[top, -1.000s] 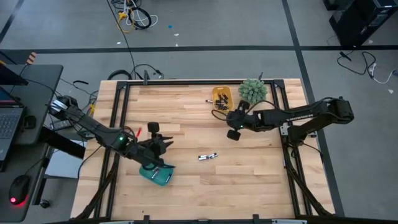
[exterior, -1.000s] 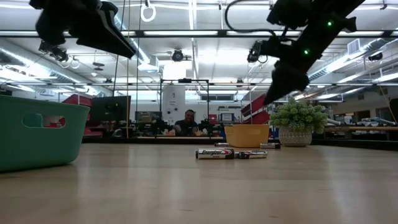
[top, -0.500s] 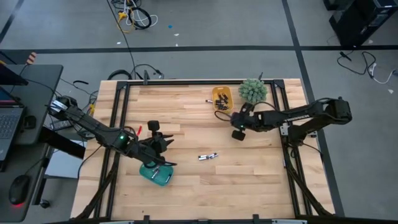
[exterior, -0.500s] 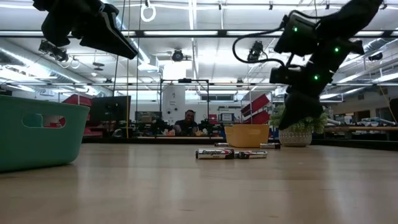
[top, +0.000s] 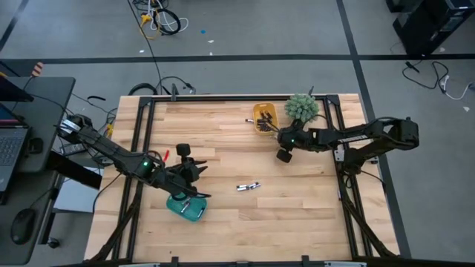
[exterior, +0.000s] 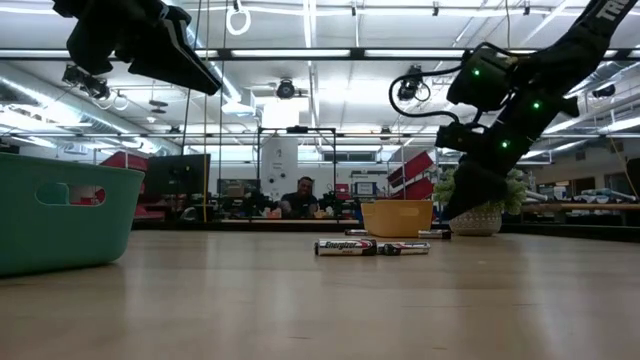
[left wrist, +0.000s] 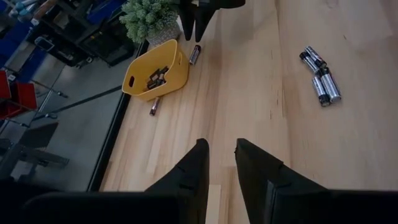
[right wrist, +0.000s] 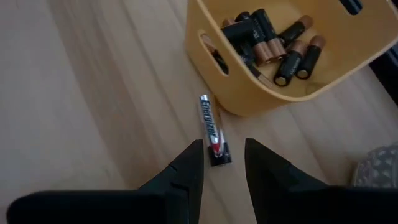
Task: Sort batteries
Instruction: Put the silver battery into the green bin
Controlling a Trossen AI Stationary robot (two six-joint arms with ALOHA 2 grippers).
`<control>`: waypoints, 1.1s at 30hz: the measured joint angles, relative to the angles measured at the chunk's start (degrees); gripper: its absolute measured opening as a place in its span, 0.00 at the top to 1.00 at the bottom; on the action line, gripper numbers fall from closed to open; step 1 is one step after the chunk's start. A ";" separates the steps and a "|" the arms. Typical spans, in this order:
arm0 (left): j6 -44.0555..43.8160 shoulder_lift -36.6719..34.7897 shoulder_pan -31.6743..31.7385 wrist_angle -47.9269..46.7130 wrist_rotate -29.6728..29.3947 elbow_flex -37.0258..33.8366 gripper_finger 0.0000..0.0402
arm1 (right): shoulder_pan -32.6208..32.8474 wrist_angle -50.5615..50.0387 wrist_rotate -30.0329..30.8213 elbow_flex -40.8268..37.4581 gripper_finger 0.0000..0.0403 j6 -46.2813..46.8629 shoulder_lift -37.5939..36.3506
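Observation:
One silver-and-black battery (right wrist: 211, 127) lies flat on the wood beside the yellow bin (right wrist: 249, 87), which holds several dark batteries (right wrist: 280, 43). My right gripper (right wrist: 222, 144) is open low over that battery; its fingers stand either side of the battery's near end without touching. In the high view, my right gripper (top: 283, 154) is just near of the yellow bin (top: 264, 116). A few more batteries (top: 247, 187) lie loose mid-table. My left gripper (left wrist: 219, 158) is open and empty, held above the wood beyond the teal basket (top: 185, 208).
A small potted plant (top: 301, 108) stands at the far right, next to the yellow bin. Another battery (left wrist: 153, 107) lies on the table by the bin's other side. Bare wood spreads between the loose batteries (exterior: 370, 247) and the teal basket (exterior: 60, 215).
My right gripper has come down toward the table and gone a little toward the right edge, ending low beside the yellow bin. Its wrist has rolled slightly. My left arm has kept still.

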 joint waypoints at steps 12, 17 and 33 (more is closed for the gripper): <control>-0.04 0.00 -0.01 0.07 0.00 0.00 0.80 | -4.78 2.46 -6.49 -0.89 0.74 0.42 0.03; -0.04 0.00 0.01 0.09 0.00 0.00 0.80 | -5.11 2.52 -6.79 -0.89 0.74 1.28 0.03; -0.04 0.00 -0.01 0.65 0.02 0.00 0.81 | -5.08 2.54 -6.88 -0.89 0.58 5.83 0.06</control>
